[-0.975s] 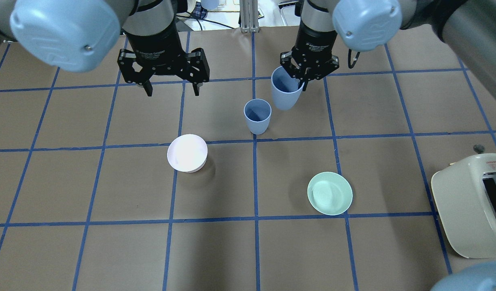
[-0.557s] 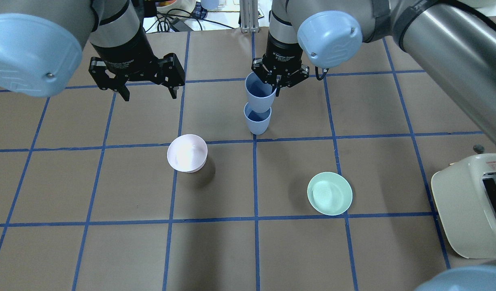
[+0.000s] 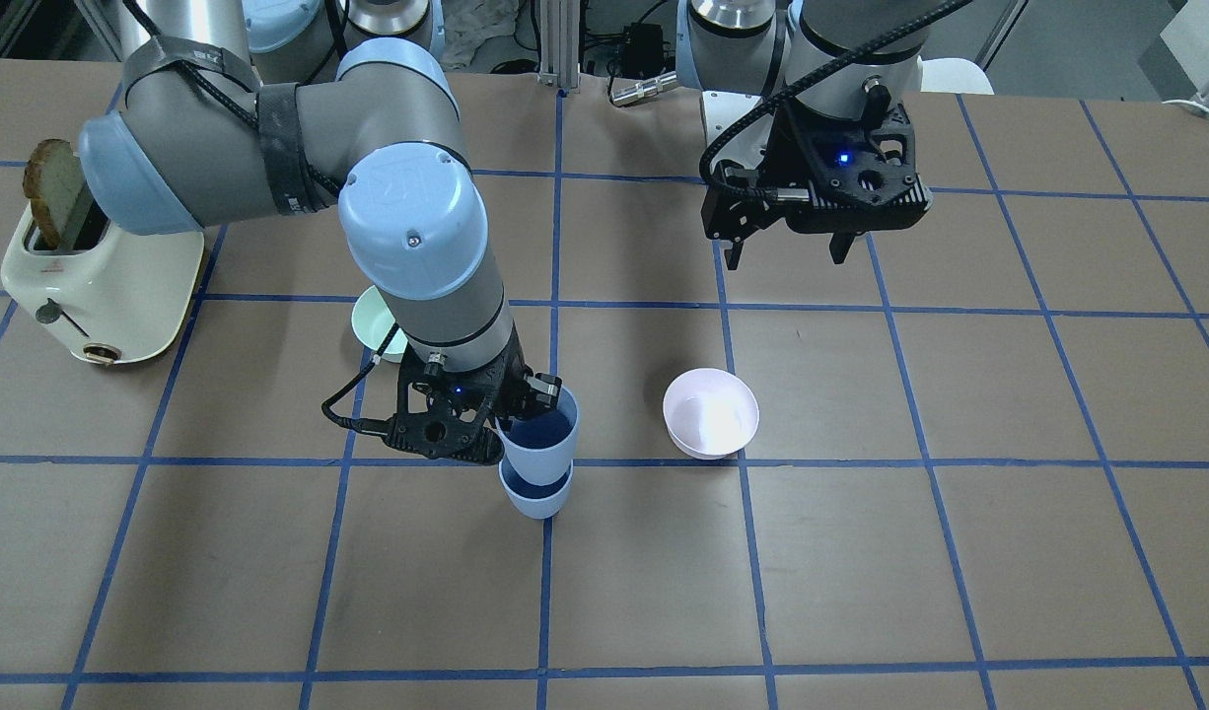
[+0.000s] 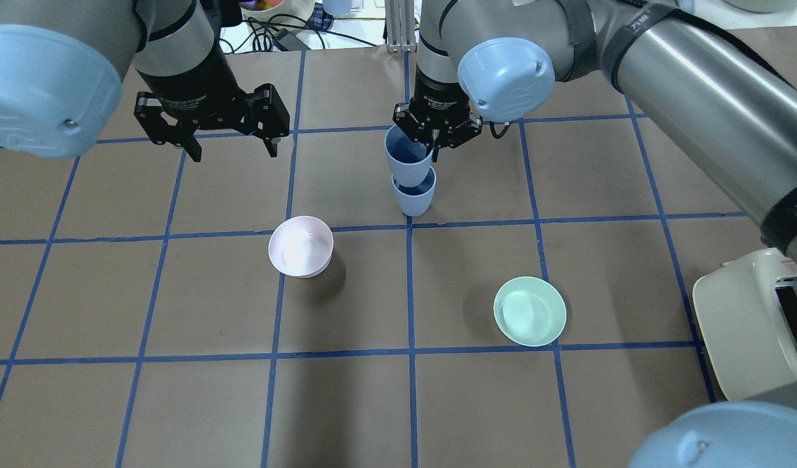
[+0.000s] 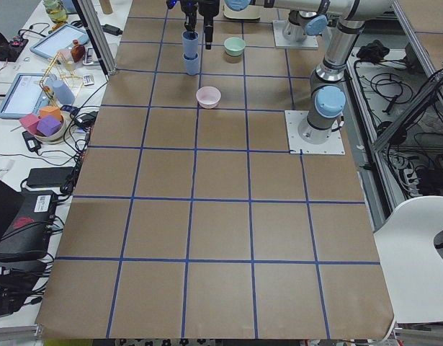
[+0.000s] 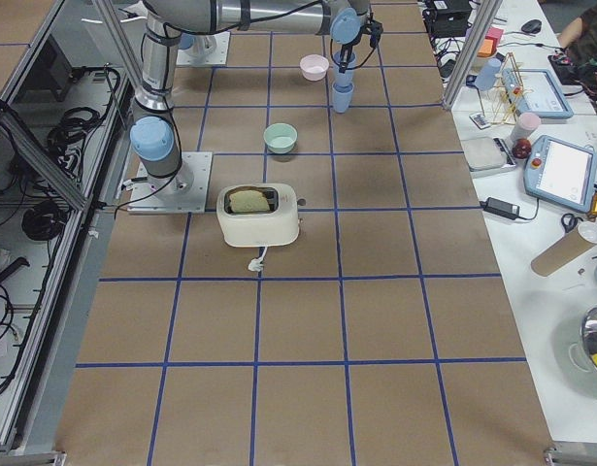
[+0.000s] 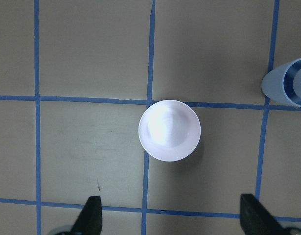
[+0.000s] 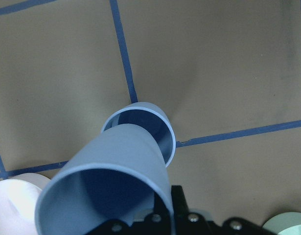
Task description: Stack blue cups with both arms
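One blue cup [image 4: 413,199] stands upright near the table's middle. My right gripper [image 4: 433,144] is shut on the rim of the second blue cup [image 4: 408,164]. It holds this cup slightly tilted, with its base inside the standing cup's mouth. The front-facing view shows the held cup [image 3: 537,439] partly nested in the lower cup [image 3: 535,500]. The right wrist view shows the held cup [image 8: 106,191] over the lower cup [image 8: 165,133]. My left gripper [image 4: 233,155] is open and empty, hovering to the left of the cups, above the pink bowl [image 7: 169,129].
A pale pink bowl [image 4: 301,246] sits in front of the left gripper. A mint-green bowl [image 4: 530,311] sits to the right front. A cream toaster [image 4: 749,325] holding a bread slice stands at the right edge.
My right gripper carried its cup left over the standing cup and lowered it into that cup's mouth. My left arm drew away to the left, still open.
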### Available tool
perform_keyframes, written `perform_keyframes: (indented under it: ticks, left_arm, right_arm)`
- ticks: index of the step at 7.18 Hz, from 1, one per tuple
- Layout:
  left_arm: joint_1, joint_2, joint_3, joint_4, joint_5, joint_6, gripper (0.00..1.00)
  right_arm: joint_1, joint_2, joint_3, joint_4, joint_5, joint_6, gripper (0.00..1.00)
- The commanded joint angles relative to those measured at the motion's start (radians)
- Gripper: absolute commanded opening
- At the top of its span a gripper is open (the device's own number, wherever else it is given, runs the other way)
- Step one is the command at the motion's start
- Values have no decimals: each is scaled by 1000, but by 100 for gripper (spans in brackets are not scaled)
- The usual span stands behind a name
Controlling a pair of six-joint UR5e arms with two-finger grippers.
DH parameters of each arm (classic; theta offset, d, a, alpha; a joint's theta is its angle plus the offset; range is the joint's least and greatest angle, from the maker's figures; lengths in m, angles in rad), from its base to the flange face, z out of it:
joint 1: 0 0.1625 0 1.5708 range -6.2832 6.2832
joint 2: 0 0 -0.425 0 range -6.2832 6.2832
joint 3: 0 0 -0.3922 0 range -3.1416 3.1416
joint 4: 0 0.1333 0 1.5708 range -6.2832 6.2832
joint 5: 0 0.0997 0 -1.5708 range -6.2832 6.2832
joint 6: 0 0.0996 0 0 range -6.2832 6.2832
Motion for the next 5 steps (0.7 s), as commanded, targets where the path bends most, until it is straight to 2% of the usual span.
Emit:
perform_keyframes:
  ticks: [1, 4, 5]
  left_arm:
    - [0, 0, -1, 0, 0, -1, 100]
    - [2, -1, 1, 1, -2, 1, 100]
    - [0, -1, -1, 0, -3, 1, 100]
  right_arm:
    - [0, 7, 4, -4, -1, -7, 0]
    - [-3, 22, 9, -4, -1, 2, 1]
    - [-3, 30, 10, -3, 2, 10, 5]
